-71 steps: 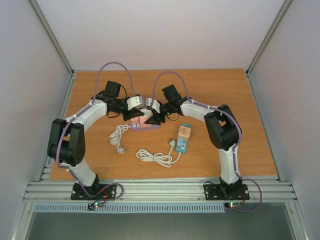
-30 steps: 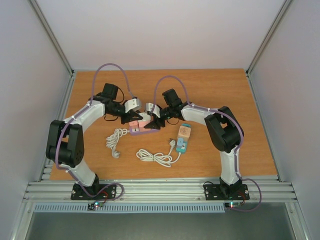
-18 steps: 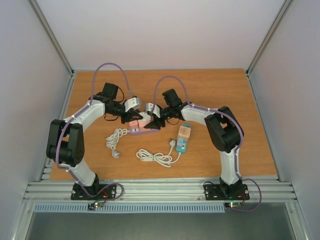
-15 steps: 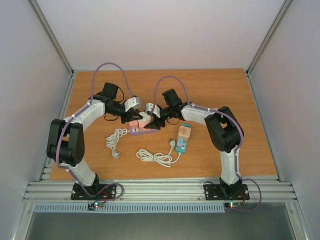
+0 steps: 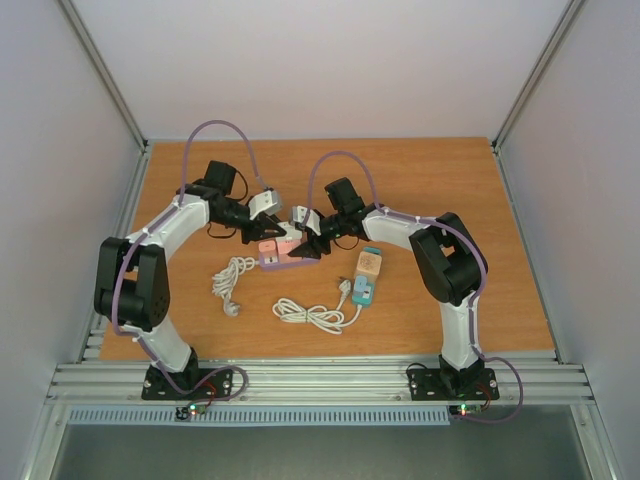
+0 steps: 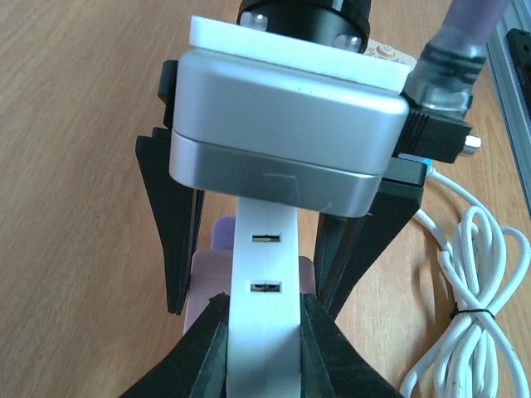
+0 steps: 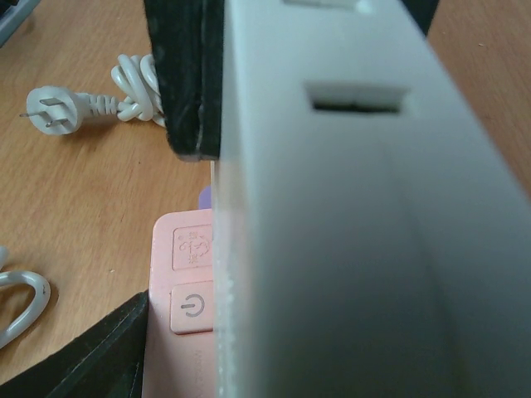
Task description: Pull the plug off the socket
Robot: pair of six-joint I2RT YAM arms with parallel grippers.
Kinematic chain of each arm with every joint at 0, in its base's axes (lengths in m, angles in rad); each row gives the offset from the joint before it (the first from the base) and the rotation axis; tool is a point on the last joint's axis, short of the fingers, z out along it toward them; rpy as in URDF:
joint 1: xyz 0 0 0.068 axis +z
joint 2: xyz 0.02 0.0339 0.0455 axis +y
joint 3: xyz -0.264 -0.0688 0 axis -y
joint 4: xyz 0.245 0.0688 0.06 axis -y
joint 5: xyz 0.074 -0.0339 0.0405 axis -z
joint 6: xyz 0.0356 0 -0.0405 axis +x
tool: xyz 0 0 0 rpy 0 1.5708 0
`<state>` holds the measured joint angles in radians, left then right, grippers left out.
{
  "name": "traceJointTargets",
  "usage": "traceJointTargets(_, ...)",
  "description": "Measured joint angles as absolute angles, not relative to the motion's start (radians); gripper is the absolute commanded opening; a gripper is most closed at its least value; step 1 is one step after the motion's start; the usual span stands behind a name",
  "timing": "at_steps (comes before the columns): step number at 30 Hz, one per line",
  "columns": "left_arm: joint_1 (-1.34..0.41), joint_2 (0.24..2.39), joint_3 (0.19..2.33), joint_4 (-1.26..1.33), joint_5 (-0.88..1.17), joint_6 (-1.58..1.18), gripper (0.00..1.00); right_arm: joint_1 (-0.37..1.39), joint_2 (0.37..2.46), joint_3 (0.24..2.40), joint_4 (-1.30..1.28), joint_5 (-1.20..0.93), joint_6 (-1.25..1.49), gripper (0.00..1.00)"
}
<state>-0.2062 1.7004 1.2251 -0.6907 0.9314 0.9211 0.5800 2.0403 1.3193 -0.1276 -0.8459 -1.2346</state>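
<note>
Both my pincers meet over the pink socket, with the white plug between them.

My left pincer (image 6: 261, 348) is clamped narrow on the plug (image 6: 265, 265), a white slotted block, and its black fingertips (image 6: 207, 336) press against both flanks. My right pincer (image 6: 257, 290) faces it from the other side and is spread wide, its fingers gripping the pink socket beneath the block. The plug sits directly over the socket (image 7: 187, 286), which lies flat near the middle of the tabletop (image 5: 450, 180) on a lilac base. I cannot tell whether the prongs are seated or out. A coiled white cord (image 5: 236, 275) lies near and left of the socket. A teal strip (image 5: 364, 288) with its own white cable lies near and right, apart from the socket.
</note>
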Motion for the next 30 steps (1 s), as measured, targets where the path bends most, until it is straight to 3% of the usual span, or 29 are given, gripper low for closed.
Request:
traceJointTargets(7, -0.204, 1.7, 1.227, -0.696, 0.939, 0.928, 0.01, 0.58, 2.04, 1.319, -0.128, -0.847, -1.234, 0.66)
traceJointTargets(13, -0.204, 1.699, 1.227, -0.697, 0.952, 0.928, 0.01, 0.58, 2.04, 1.321, -0.142, -0.837, -1.232, 0.79)
traceJointTargets(30, -0.205, 1.687, 1.243, -0.71, 0.962, 0.925, 0.01, 0.547, 1.976, 1.331, -0.268, -0.854, -1.181, 0.88)
